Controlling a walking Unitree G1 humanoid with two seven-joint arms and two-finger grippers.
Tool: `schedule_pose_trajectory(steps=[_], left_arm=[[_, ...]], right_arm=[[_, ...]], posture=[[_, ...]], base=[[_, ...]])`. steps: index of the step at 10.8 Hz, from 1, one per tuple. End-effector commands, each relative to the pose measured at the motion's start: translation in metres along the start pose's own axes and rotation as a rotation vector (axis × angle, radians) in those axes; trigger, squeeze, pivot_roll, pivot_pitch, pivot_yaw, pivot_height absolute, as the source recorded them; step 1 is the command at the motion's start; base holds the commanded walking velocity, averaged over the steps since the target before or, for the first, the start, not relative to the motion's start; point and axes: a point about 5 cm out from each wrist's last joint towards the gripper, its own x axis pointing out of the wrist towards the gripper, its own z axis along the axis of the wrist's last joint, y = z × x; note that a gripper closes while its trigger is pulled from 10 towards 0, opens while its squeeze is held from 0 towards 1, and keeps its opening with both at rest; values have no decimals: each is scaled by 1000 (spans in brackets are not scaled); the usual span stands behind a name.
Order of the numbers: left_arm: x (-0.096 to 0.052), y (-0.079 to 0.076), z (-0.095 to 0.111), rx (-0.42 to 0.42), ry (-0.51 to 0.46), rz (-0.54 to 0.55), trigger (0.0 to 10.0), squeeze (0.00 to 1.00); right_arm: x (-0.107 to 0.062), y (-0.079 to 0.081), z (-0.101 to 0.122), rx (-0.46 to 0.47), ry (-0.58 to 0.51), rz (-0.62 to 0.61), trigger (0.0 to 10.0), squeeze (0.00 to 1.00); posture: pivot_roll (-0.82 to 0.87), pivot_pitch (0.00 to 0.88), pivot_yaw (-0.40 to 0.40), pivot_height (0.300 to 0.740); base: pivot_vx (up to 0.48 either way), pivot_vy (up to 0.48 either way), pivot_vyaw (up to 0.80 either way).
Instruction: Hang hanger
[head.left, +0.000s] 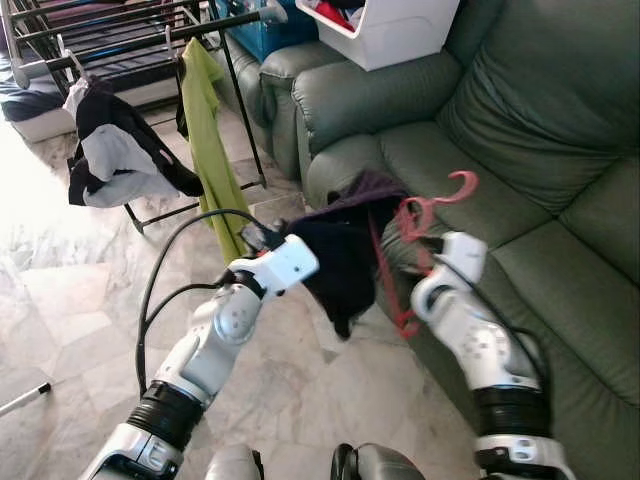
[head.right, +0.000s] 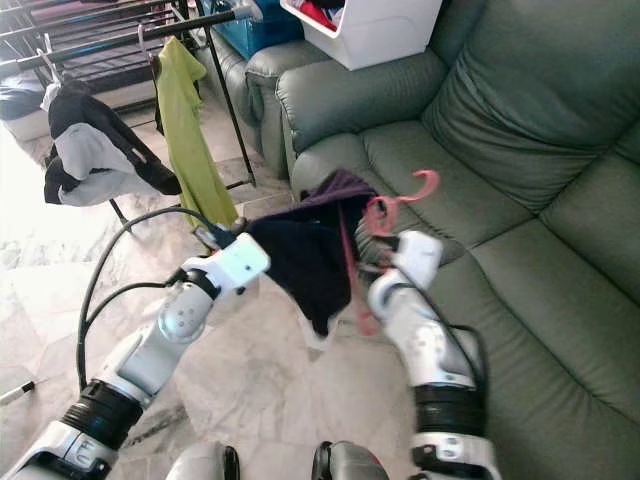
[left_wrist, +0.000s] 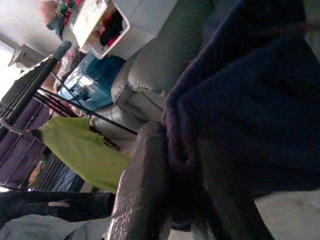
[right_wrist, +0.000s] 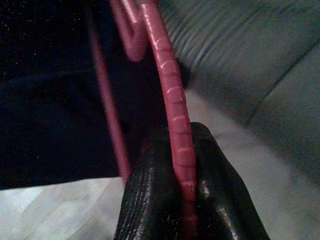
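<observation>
Pink plastic, ribbed along its length, is pinched between the two black fingertips (right_wrist: 150, 200) of the right gripper (right_wrist: 185, 200) in the right wrist view: this is the hanger (head.left: 425, 215), and the fingers are closed tight on one of its bars. In the left eye view the hanger is held up at the centre of the frame, its hook curling toward the upper right over the seat of the grey-green sofa (head.left: 520, 130). A dark garment (head.left: 345, 255) is draped on the hanger and sags below it at centre frame, above the pale marble floor (head.left: 60, 320). The edge of that garment is gripped by the left gripper (left_wrist: 170, 200), whose fingers are seen closed on a bunched fold of the cloth in the left wrist view; in the left eye view the left arm's white wrist is seen just left of the cloth. At the upper left of the frame a black drying rack (head.left: 150, 35) is seen, with a lime-green shirt (head.left: 205, 130) hung from its rail and a black and grey garment (head.left: 115, 150) hung from it on a hanger. A white bin (head.left: 390, 30) of clothes is set on the sofa arm at the top centre.
</observation>
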Motion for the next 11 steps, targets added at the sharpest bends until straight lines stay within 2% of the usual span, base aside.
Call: schedule_pose_trajectory(steps=[1, 4, 11], left_arm=[[-1, 3, -6, 20, 21, 2, 10000, 0], [-6, -15, 5, -83, -21, -94, 10000, 0], [-6, -15, 5, -83, -21, -94, 10000, 0]], right_arm=[[-3, -17, 37, -2, -183, -100, 10000, 0], [-12, -17, 86, -182, -487, -127, 10000, 0], [-12, -17, 86, -182, -487, -127, 10000, 0]], posture=[[-51, 68, -15, 740], [-53, 69, -14, 740], [-53, 69, -14, 740]], base=[[0, 0, 0], [0, 0, 0], [0, 0, 0]])
